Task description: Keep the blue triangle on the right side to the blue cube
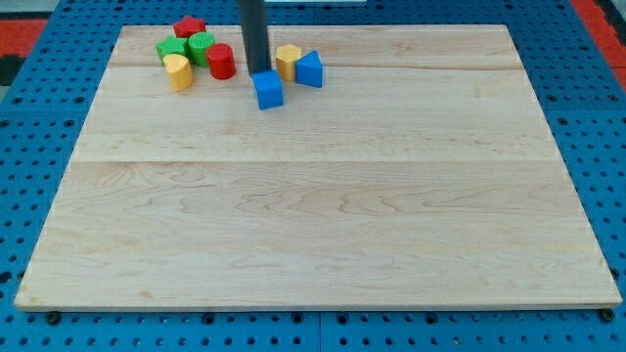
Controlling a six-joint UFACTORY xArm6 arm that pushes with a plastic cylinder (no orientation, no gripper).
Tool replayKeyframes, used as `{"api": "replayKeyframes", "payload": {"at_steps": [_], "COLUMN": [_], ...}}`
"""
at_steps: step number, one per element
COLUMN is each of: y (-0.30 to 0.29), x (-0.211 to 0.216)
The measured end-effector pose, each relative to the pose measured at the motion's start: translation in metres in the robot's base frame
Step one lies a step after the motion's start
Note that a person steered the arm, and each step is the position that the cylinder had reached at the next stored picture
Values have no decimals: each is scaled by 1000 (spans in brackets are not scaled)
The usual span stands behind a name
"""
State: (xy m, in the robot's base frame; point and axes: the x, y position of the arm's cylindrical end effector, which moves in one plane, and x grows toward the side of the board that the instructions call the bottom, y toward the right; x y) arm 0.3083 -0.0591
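Note:
The blue cube [268, 90] lies near the view's top, left of centre. The blue triangle [310, 69] lies up and to the right of it, touching a yellow block [287, 62] on its left. My rod comes down from the view's top and my tip [258, 72] ends right at the cube's upper left edge, seemingly touching it. The triangle is about a block's width to the right of my tip.
A cluster sits left of my tip: a red cylinder [221, 62], a yellow block [178, 71], two green blocks [171, 48] [201, 46] and a red block [189, 26]. The wooden board [313, 225] has its top edge close behind the blocks.

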Motion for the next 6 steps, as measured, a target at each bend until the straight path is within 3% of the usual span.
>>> {"api": "replayKeyframes", "payload": {"at_steps": [3, 4, 5, 6], "y": [0, 26, 64, 65], "x": [-36, -49, -44, -10]}}
